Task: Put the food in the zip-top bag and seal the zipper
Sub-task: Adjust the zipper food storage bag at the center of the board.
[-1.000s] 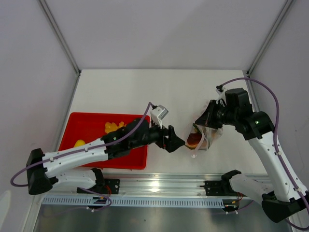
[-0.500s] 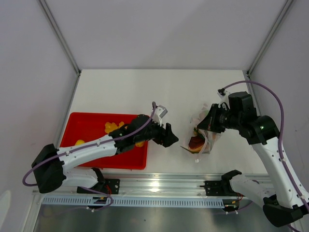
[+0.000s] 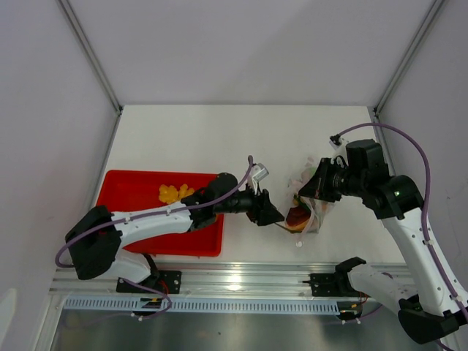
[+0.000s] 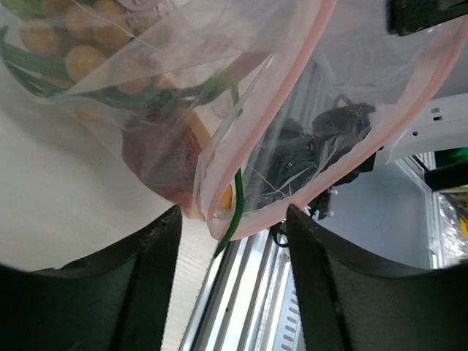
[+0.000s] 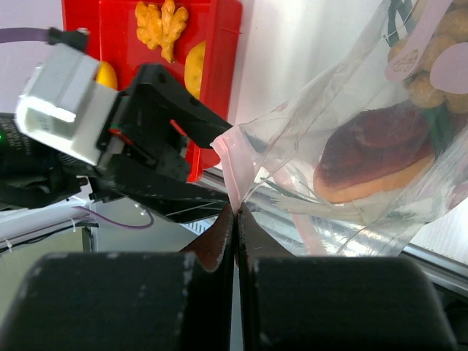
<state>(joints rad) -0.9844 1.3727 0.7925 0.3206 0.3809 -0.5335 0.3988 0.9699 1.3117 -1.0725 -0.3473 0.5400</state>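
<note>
- Arms from above: left gripper (image 3: 272, 216) at the mouth of the zip-top bag (image 3: 303, 213), right of the red tray (image 3: 131, 191); right gripper (image 3: 311, 187) at its edge.
- Left wrist: jaws apart, zipper (image 4: 292, 47) between them.
- Right wrist: fingers pressed together, pinching the bag's corner; food (image 5: 373, 157) inside.

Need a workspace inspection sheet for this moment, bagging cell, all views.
Surface: white table, no spills seen.
Job's things: clear crinkly zip-top bag holds small tan balls and orange-brown wedge; pink-red zipper strip unsealed, green stalk pokes out of the mouth; yellow food pieces lie in red rectangular tray.
Clutter: nothing seen.
Grippers: left gripper open, straddling the bag mouth; right gripper shut on the bag's edge.
Cables: purple cable along each arm, away from the bag.
Surroundings: white walls, aluminium rail at near edge.
</note>
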